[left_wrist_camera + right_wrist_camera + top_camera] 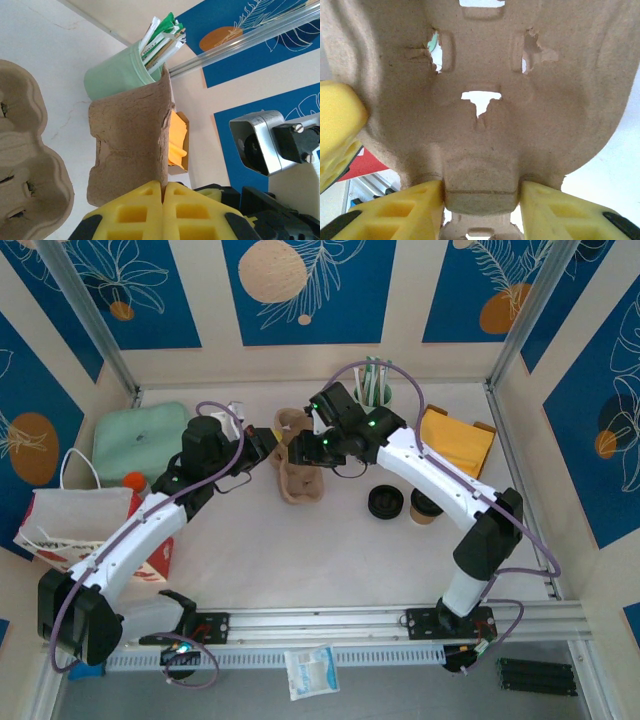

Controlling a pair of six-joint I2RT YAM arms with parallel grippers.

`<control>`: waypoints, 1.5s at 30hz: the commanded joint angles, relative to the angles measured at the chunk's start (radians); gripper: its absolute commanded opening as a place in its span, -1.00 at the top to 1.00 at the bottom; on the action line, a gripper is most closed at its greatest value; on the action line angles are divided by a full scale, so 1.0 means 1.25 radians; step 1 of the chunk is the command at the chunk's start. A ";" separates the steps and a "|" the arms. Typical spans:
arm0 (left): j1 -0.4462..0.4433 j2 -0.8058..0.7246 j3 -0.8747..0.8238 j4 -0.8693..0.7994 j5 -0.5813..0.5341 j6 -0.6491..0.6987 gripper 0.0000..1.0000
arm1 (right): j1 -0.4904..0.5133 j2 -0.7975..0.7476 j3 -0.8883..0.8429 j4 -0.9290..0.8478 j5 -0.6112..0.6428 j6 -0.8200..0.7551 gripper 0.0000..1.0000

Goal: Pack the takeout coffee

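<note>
- The takeout coffee [422,510] stands on the worktop [300,550], right of centre in the top view, just beside a black lid [385,502] and partly under the right arm.
- The left tool [162,186] is clamped on the edge of a pulp cup carrier [130,145], which it holds upright.
- The right tool [481,200] has its fingers open on both sides of a carrier tab [480,180].
- At the left edge of the top view, a paper bag [75,525] carries red print too small for us to read.
</note>
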 commanded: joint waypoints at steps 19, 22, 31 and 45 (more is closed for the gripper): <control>-0.006 -0.013 0.099 -0.072 -0.011 0.073 -0.91 | -0.020 -0.071 -0.062 0.031 0.009 0.018 0.38; 0.003 -0.020 0.131 -0.138 -0.017 0.114 -0.99 | -0.031 -0.101 -0.088 0.034 0.013 0.020 0.39; 0.000 -0.046 0.104 -0.357 -0.029 0.216 -0.99 | -0.100 -0.252 -0.200 0.053 -0.014 0.025 0.39; -0.238 0.085 -0.081 -0.201 -0.107 0.128 -0.99 | -0.199 -0.387 -0.341 0.078 -0.107 0.019 0.38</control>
